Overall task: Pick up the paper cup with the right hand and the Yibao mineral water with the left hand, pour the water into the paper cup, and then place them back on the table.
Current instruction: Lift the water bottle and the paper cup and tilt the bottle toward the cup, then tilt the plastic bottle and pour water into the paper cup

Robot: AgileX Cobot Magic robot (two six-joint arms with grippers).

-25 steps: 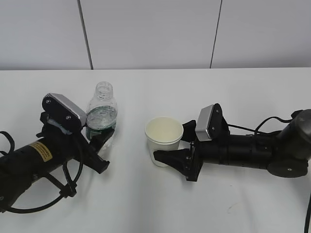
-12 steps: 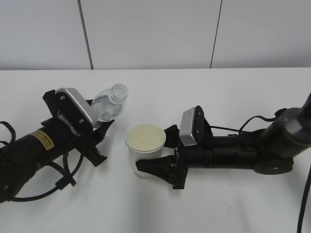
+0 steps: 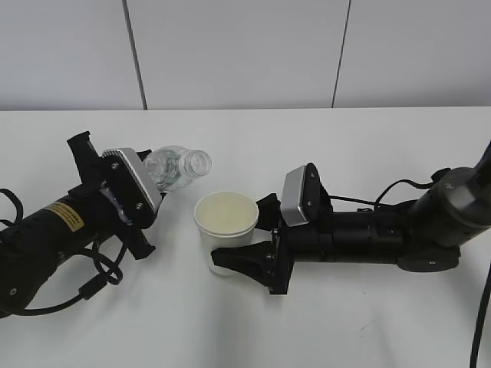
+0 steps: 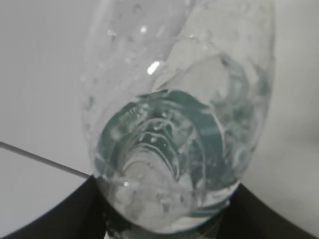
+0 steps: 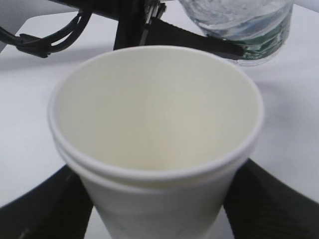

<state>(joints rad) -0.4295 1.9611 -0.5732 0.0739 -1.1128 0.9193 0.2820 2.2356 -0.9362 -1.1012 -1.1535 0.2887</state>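
My left gripper (image 3: 149, 201), on the arm with the yellow sticker, is shut on the Yibao mineral water bottle (image 3: 178, 167). The bottle is tilted almost flat, its open mouth pointing right above the cup's left rim. In the left wrist view the bottle (image 4: 179, 124) fills the frame, with water pooled inside. My right gripper (image 3: 244, 249) is shut on the white paper cup (image 3: 225, 222) and holds it upright just under the bottle's mouth. In the right wrist view the cup (image 5: 154, 144) is between the fingers, its inside cream and dry-looking, with the bottle (image 5: 239, 25) above it.
The white table (image 3: 253, 330) spreads all round both arms. A grey panelled wall stands behind its far edge. The right arm's cable (image 3: 414, 188) trails on the table at right, and the left arm's cables (image 3: 92, 284) loop at lower left.
The left gripper has tipped the bottle from upright to nearly flat, mouth toward the cup. The right gripper has carried the cup leftward to beneath the bottle's mouth.
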